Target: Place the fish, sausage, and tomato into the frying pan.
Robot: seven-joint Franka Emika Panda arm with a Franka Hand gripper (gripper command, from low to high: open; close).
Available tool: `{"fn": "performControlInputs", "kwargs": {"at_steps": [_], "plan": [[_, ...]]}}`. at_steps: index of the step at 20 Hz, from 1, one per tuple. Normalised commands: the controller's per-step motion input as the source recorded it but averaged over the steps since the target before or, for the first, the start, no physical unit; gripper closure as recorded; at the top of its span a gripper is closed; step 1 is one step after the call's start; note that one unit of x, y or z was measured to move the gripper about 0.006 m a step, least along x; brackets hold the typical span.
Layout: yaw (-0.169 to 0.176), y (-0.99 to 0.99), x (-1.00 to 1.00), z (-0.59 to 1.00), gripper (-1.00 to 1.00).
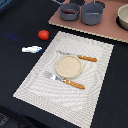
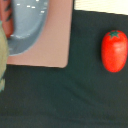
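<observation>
The tomato (image 1: 43, 34) is a glossy red ball on the dark table, close to a corner of the pinkish board; the wrist view shows it too (image 2: 114, 51), with a green stem mark. The white and blue fish (image 1: 31, 49) lies on the table close to the tomato, off the placemat's edge. The frying pan (image 1: 70, 11) stands on the board, and its grey rim shows in the wrist view (image 2: 27, 27). A brownish-red shape (image 2: 6, 15) at the pan's edge may be the sausage; I cannot tell. A gripper finger shows at the wrist view's left edge.
A taller grey pot (image 1: 92, 13) stands beside the pan on the pinkish board (image 1: 107, 31), with a beige bowl (image 1: 123, 17) at the exterior view's right. A pale placemat (image 1: 35, 82) carries a beige plate (image 1: 68, 66), a knife (image 1: 80, 57) and a fork (image 1: 67, 81). A blurred olive shape (image 2: 2, 60) sits at the wrist picture's edge.
</observation>
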Motion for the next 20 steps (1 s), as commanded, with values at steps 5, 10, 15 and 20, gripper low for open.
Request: {"fn": "performControlInputs", "kwargs": {"at_steps": [5,10,15,20], "plan": [[0.0,-1.0,-0.01,-0.08,-1.0],[0.0,-1.0,-0.04,-0.24,-1.0],[0.0,-0.99,-0.12,-0.43,-1.0],[0.001,-0.74,-0.34,-0.52,-1.0]]}}
